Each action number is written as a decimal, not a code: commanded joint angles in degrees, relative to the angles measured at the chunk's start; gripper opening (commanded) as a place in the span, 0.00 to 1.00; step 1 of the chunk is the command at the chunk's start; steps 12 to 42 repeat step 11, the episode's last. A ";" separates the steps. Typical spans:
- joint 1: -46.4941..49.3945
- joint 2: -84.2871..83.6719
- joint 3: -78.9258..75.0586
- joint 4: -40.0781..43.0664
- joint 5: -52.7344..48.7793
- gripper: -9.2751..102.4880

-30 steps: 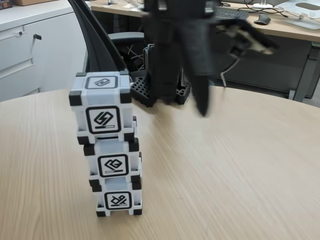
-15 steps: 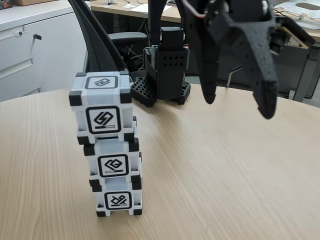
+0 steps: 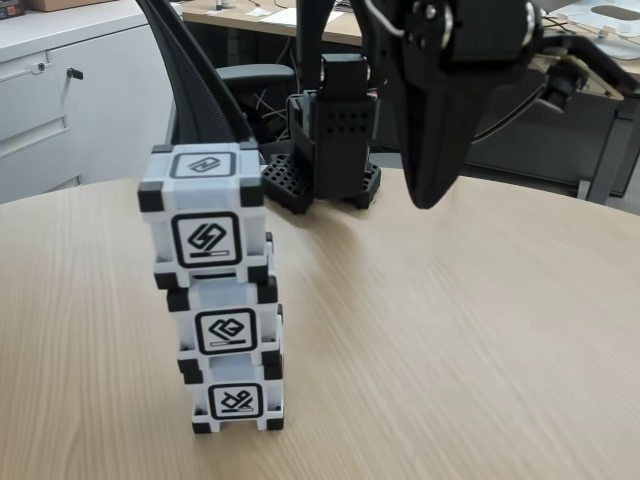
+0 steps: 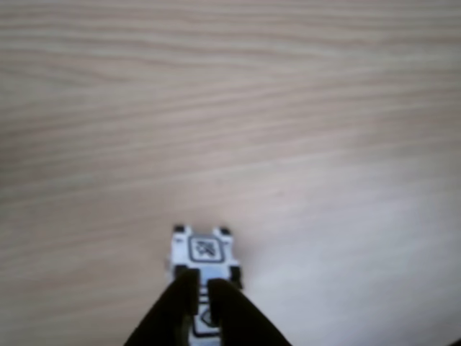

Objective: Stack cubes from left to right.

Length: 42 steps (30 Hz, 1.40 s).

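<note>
- Since half a second earlier, the gripper (image 3: 430,200) had swung its spread fingers together; its jaws were pressed shut and empty, hanging above the table (image 3: 450,340).
- Left of it and well apart in the fixed view, the cubes (image 3: 215,290) stood upright, all three stacked.
- An office chair (image 3: 200,80) and desks (image 3: 560,45) lay behind.

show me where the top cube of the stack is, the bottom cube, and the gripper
top cube (image 3: 206,239), fixed view, on the glyph of its front face.
bottom cube (image 3: 237,401), fixed view, on the glyph of its front face.
gripper (image 3: 428,200), fixed view, at the closed fingertips, raised above the table to the right of the stack.
</note>
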 commanded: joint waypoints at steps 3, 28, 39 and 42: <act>1.05 1.14 -0.26 -0.18 -0.70 0.08; 1.41 1.05 -0.26 -0.18 -2.29 0.08; 1.41 1.05 -0.26 -0.18 -2.29 0.08; 1.41 1.05 -0.26 -0.18 -2.29 0.08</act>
